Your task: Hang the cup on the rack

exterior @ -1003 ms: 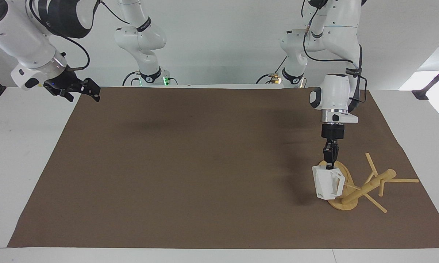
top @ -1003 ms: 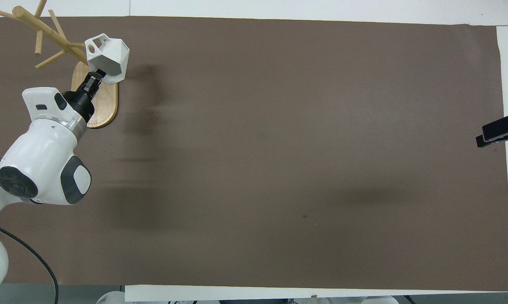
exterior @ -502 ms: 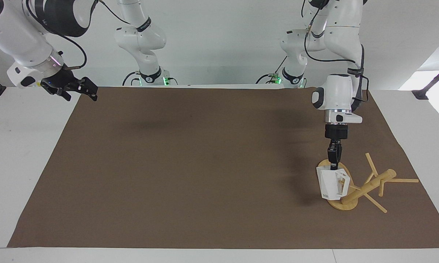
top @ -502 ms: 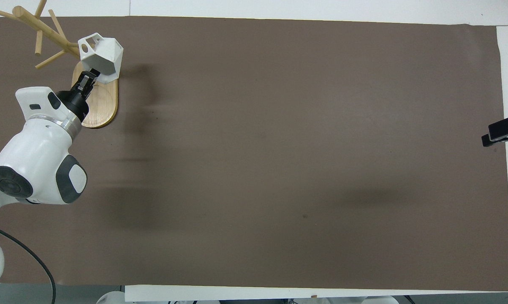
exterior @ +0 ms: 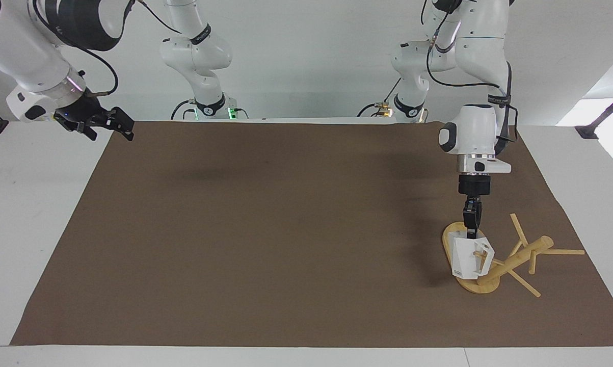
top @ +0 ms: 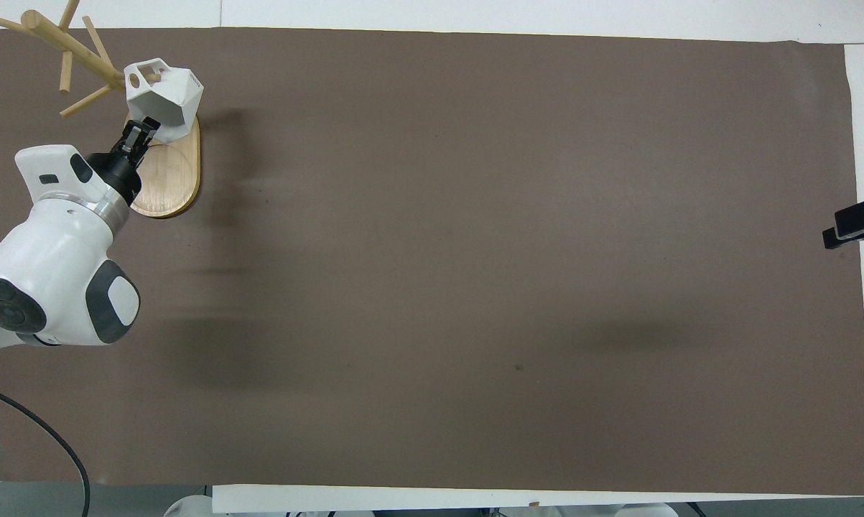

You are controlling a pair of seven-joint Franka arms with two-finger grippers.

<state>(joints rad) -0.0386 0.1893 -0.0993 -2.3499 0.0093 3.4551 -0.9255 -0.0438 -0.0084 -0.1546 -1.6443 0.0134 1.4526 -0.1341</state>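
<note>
The white faceted cup (exterior: 464,257) (top: 169,97) hangs over the oval base of the bamboo rack (exterior: 482,285) (top: 169,179). My left gripper (exterior: 472,233) (top: 141,129) slants down, shut on the cup's rim. The cup's squared handle (exterior: 482,252) (top: 144,74) faces the rack's central post (exterior: 515,260) (top: 65,43), and the tip of a thin peg shows inside the handle's hole. My right gripper (exterior: 124,127) (top: 855,226) waits open and holding nothing, raised over the mat's edge at the right arm's end of the table.
A brown mat (exterior: 286,229) (top: 475,251) covers the table, with white tabletop (exterior: 31,204) around it. The rack's other pegs (exterior: 566,251) (top: 83,104) stick out toward the left arm's end of the table.
The left gripper has carried the cup sideways toward the rack's post, and a peg now reaches into the handle's hole. The right gripper has drawn back a little toward the table's end.
</note>
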